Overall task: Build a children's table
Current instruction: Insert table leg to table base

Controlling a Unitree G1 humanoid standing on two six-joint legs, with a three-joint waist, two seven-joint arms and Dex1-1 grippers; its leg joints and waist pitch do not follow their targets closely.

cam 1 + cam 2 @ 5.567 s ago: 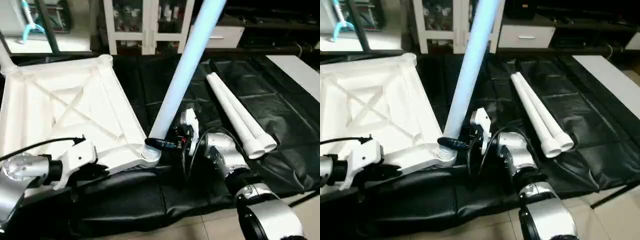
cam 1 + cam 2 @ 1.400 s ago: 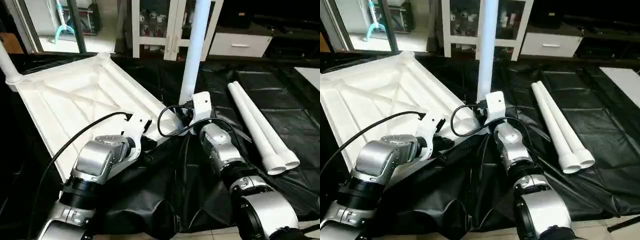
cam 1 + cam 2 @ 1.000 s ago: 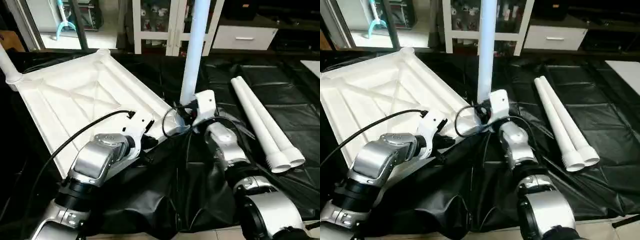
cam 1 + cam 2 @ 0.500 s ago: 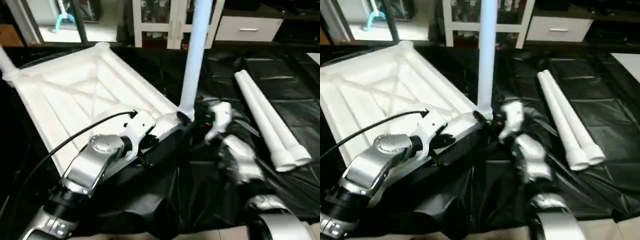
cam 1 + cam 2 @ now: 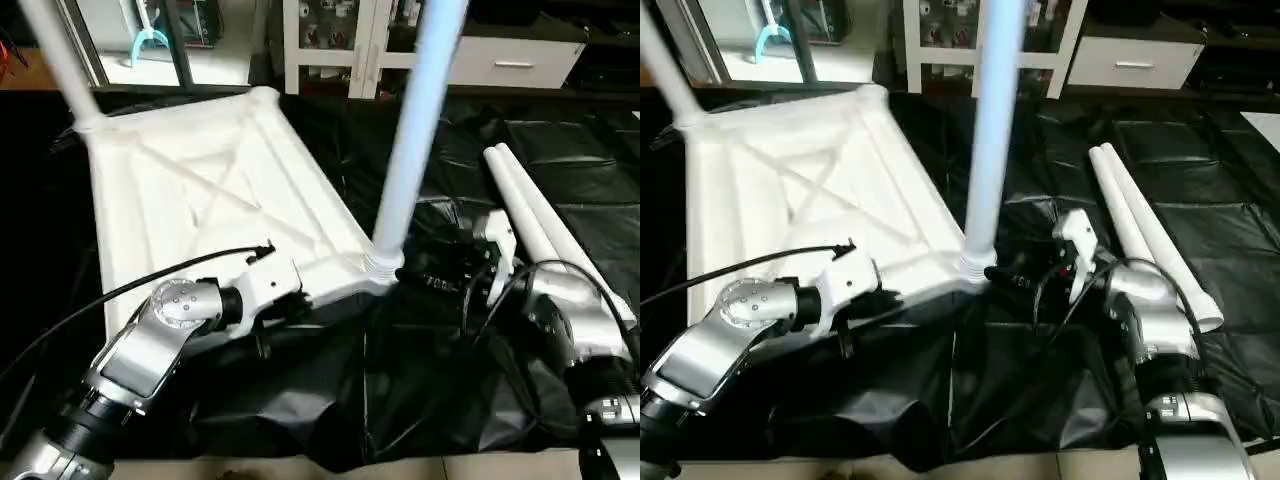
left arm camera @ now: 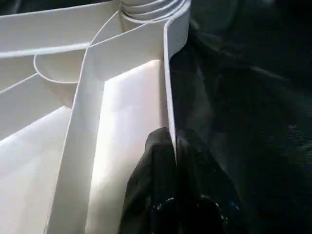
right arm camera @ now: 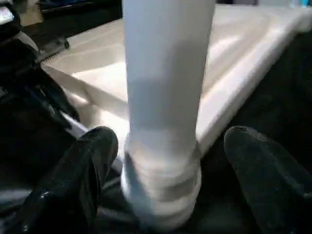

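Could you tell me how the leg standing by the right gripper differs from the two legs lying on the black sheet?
The standing leg is upright, its ribbed end seated in a corner socket of the tabletop; the two loose legs lie flat, side by side, on the black sheet, joined to nothing. The open right gripper straddles the standing leg's base; nothing grips the loose legs. All are white tapered tubes.

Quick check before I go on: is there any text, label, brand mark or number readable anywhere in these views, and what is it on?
None can be read.
Tabletop: plain white ribbed plastic, no marking.
Standing leg and the two loose legs on the black sheet: no label.
Right gripper and left gripper: black fingers, no print.
Cabinet behind: small items on its shelves, too small to tell any lettering.
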